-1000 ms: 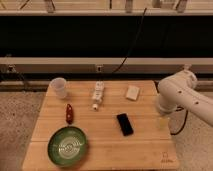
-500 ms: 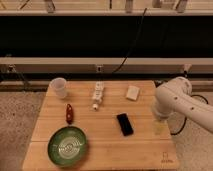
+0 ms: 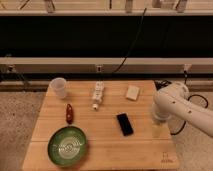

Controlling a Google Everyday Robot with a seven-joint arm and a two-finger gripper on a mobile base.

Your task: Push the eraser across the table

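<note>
One black eraser [image 3: 124, 124] is laid flat near the middle of the light wooden worktop [image 3: 100, 150], to the right of the red pepper [image 3: 69, 113] and the green dish [image 3: 52, 148]. The gripper [image 3: 159, 130] is held low over the worktop's right edge, beside the eraser but apart from it, released and grasping nothing.

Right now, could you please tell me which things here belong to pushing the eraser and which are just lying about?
For the job: eraser, table, gripper over the table's right side, apart from the eraser.
Lying about: cup, power strip, cream block, red pepper, green plate.
</note>
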